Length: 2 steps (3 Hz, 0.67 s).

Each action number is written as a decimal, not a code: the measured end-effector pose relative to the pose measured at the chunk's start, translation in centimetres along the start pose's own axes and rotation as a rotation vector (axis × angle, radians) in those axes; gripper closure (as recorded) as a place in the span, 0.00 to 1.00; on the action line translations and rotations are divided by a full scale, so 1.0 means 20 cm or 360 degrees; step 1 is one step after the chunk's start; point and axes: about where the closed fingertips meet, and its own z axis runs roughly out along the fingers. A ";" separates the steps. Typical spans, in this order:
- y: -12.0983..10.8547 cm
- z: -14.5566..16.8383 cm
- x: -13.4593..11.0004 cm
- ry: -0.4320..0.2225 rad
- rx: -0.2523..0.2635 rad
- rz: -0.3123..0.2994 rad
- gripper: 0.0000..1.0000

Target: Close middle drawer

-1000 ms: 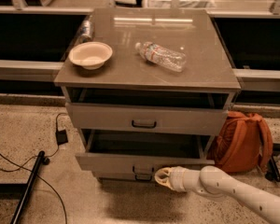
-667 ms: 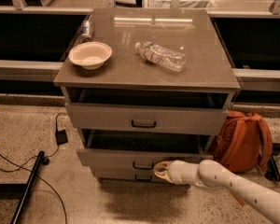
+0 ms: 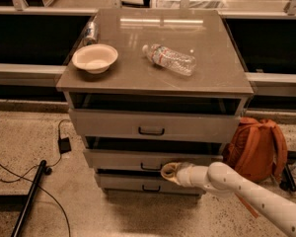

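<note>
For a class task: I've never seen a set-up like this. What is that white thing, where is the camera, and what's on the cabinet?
The white tube at lower right is a robot's arm. Its gripper, the beige tip, is at the front of the middle drawer, beside its dark handle, carrying nothing visible. A dark gap above that drawer suggests it is not fully shut. The one camera looks down on the cabinet's front; its mounting is unknown. On the cabinet top are a white bowl, a plastic bottle on its side and a can. An orange backpack stands alongside.
</note>
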 end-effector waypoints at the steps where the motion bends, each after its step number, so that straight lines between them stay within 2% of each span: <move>1: -0.01 0.00 0.00 -0.0007 0.0003 0.0001 1.00; 2: -0.03 -0.02 -0.02 -0.0059 -0.0030 -0.0045 1.00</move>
